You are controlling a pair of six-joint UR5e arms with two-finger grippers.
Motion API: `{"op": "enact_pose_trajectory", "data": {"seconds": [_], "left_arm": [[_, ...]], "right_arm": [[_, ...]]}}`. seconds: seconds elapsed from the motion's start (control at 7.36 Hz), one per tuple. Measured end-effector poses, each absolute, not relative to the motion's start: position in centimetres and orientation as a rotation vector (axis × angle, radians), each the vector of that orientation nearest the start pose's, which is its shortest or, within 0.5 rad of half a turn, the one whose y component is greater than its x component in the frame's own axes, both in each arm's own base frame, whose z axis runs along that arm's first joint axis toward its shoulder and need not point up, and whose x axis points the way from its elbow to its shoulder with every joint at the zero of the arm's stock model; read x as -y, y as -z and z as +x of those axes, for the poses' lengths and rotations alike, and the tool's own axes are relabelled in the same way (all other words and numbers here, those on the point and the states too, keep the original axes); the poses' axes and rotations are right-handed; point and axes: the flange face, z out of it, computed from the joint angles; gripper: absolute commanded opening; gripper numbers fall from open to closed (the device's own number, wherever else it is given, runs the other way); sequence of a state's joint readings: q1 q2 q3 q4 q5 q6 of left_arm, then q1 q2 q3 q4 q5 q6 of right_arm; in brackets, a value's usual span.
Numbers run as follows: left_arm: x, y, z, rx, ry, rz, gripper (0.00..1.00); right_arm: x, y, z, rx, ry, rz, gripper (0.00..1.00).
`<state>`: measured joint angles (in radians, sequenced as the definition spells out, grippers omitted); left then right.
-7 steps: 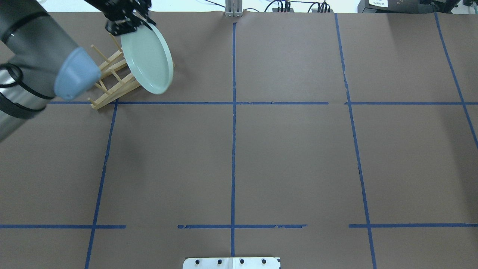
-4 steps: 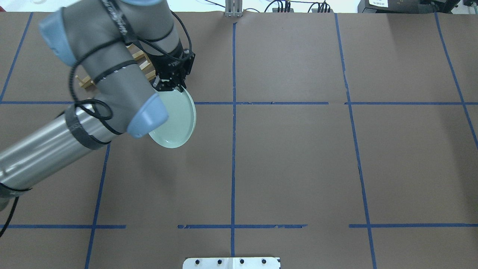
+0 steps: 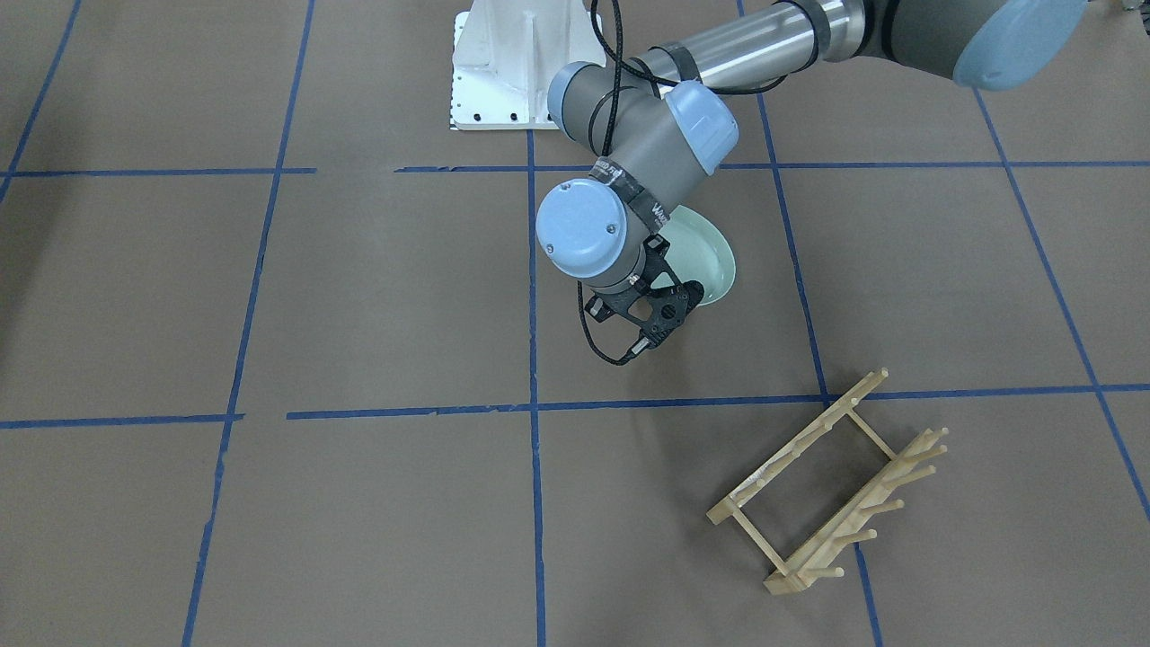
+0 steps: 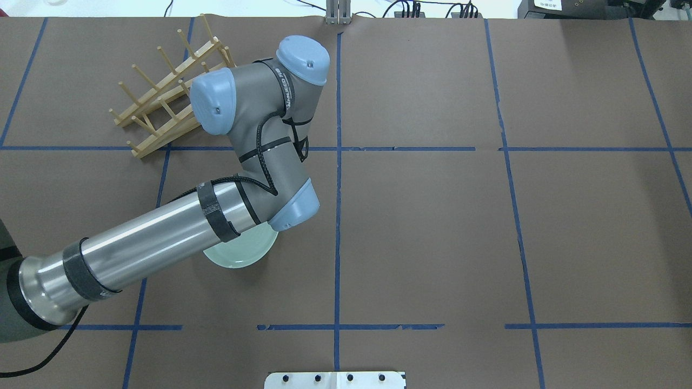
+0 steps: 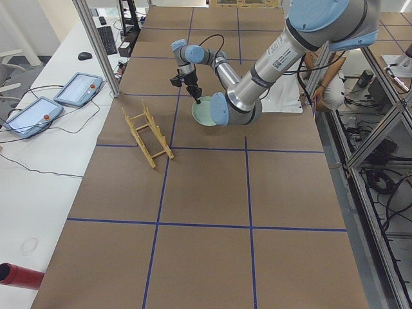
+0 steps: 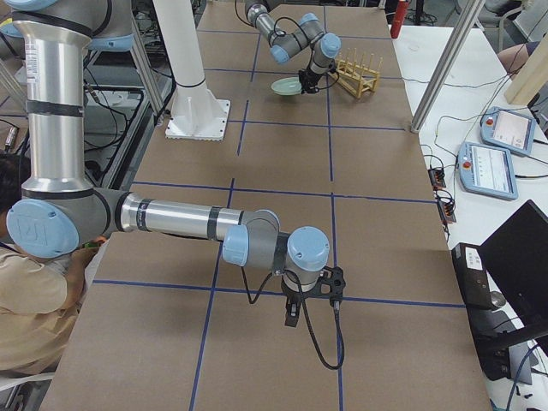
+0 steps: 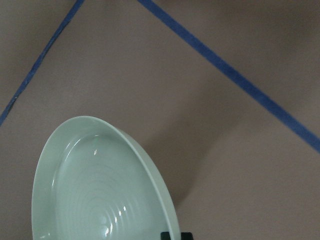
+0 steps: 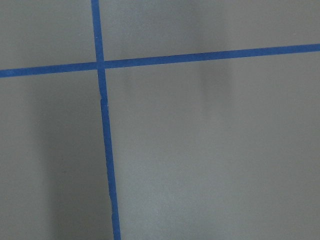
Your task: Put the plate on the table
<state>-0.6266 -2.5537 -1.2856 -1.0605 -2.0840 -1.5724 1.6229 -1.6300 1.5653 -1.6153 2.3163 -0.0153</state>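
Away from the wooden rack (image 3: 827, 485), on the side toward the robot's white base (image 3: 512, 72), the plate (image 3: 712, 261) is in the left gripper (image 3: 674, 301) over the table (image 3: 359, 296). The rack has no plate in it, so the first part of the job looks done: the plate is out and has been carried to a bare spot. The two fingers are pinching the plate's rim, and one dark fingertip (image 7: 176, 235) shows at the edge of the plate in the left wrist view. The plate is tipped, not flat. One side is up and a dark shadow lies on the brown paper under it. I cannot tell if the low side is touching the table yet. What is left, I think, is to bring the plate down until it lies flat, then let go of the rim and lift the arm away. The right gripper (image 6: 293, 315) is far from the rack, near the other end of the table, and it hangs over bare paper and blue tape. It holds nothing that I can see, and I cannot tell if its fingers are spread or pressed together.
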Motion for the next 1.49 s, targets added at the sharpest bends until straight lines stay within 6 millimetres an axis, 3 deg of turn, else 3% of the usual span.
{"op": "enact_pose_trajectory", "data": {"seconds": [0.27,0.41,0.54,0.68,0.95,1.09,1.22,1.36,1.49], "left_arm": [[49.8,-22.7,59.7,-0.286,0.525,-0.456,0.2],[49.6,-22.6,60.1,-0.292,0.515,-0.44,0.23],[49.8,-22.3,60.3,-0.302,0.51,-0.392,0.58],[50.4,-22.1,60.2,-0.302,0.511,-0.32,1.0],[51.6,-21.2,59.4,-0.312,0.519,-0.207,1.0],[52.8,-19.8,57.7,-0.36,0.539,-0.172,1.0],[55.4,-18.6,54.3,-0.444,0.579,-0.144,1.0],[58.3,-18.7,49.3,-0.531,0.602,-0.132,1.0],[59.6,-19.8,43.6,-0.603,0.559,-0.108,1.0]], "right_arm": [[45.3,-69.6,8.9,0.748,-0.076,-0.08,1.0],[45.3,-69.6,8.9,0.748,-0.076,-0.079,1.0],[45.3,-69.5,8.9,0.748,-0.076,-0.078,1.0],[45.3,-69.6,8.9,0.748,-0.076,-0.079,1.0],[45.3,-69.6,8.9,0.748,-0.076,-0.079,1.0],[45.3,-69.6,8.9,0.748,-0.076,-0.079,1.0],[45.3,-69.6,8.9,0.748,-0.076,-0.08,1.0],[45.3,-69.6,8.9,0.748,-0.076,-0.079,1.0],[45.3,-69.6,8.9,0.748,-0.076,-0.079,1.0]]}}
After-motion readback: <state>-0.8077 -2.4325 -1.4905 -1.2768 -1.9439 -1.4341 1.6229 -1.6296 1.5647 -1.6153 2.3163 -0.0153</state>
